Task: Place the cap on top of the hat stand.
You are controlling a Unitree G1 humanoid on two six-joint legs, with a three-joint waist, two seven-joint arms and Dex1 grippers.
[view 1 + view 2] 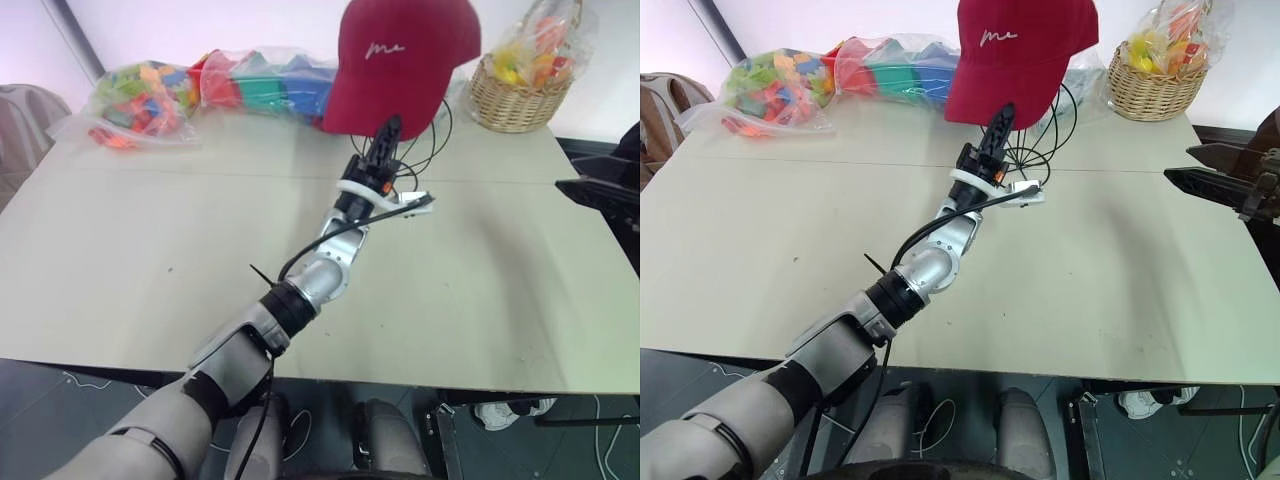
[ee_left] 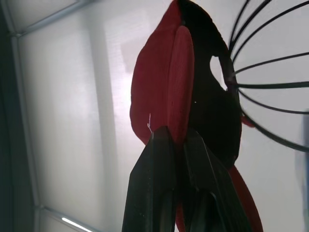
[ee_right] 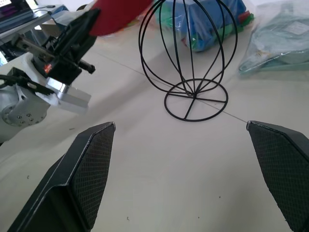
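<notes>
The pale green table [image 1: 120, 280] runs from its near edge to a white wall. Over its middle the left gripper [image 1: 388, 128] pinches the brim of the dark red cap [image 1: 400, 60], held raised just beside the black wire hat stand [image 3: 190, 58], while the right gripper [image 3: 181, 176] stands wide apart, holding nothing. Along the far edge lie clear bags of coloured blocks [image 1: 150, 100] and a wicker basket [image 1: 515, 95].

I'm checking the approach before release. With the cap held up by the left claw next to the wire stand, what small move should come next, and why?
Probably ease the cap a little further over the hat stand and lower it. The left claw is shut on the cap's rim, and the cap hangs at the globe's side, not yet seated on its top. The right claw is open, away from the stand.
</notes>
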